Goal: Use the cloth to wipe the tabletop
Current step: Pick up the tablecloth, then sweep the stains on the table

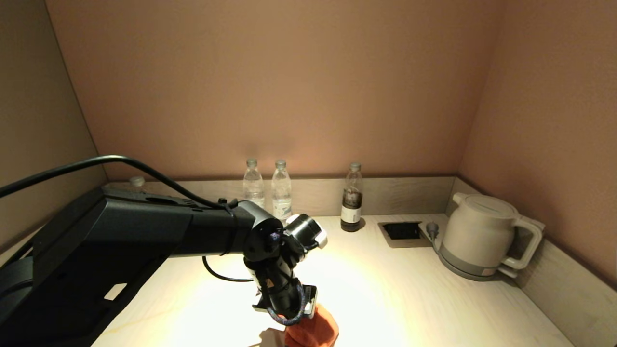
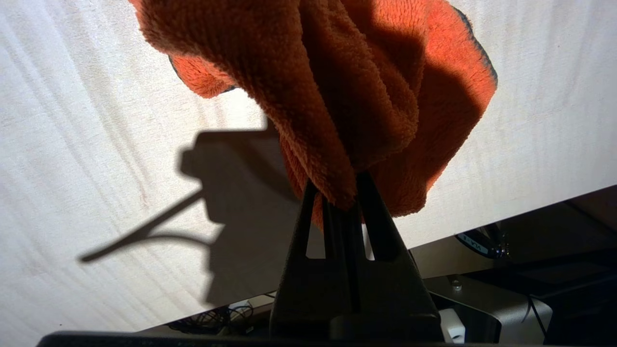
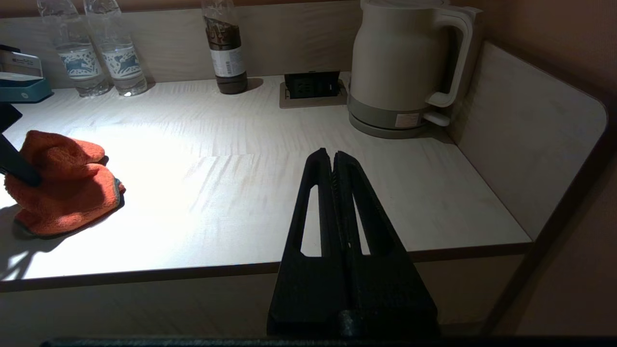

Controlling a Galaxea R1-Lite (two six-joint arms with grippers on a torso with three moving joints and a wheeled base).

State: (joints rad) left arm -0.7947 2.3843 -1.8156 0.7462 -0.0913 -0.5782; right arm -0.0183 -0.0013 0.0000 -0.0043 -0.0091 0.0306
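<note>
An orange cloth lies bunched on the pale wooden tabletop near its front edge. My left gripper points down and is shut on a fold of it. The left wrist view shows the cloth pinched between the black fingers, with my left gripper over the front edge. The right wrist view shows the cloth at the table's left. My right gripper is shut and empty, held before the table's front edge, right of the cloth.
Two clear water bottles and a dark-liquid bottle stand along the back wall. A beige kettle sits at the back right beside a recessed socket. Low walls border the back and right sides. A teal box sits at the far left.
</note>
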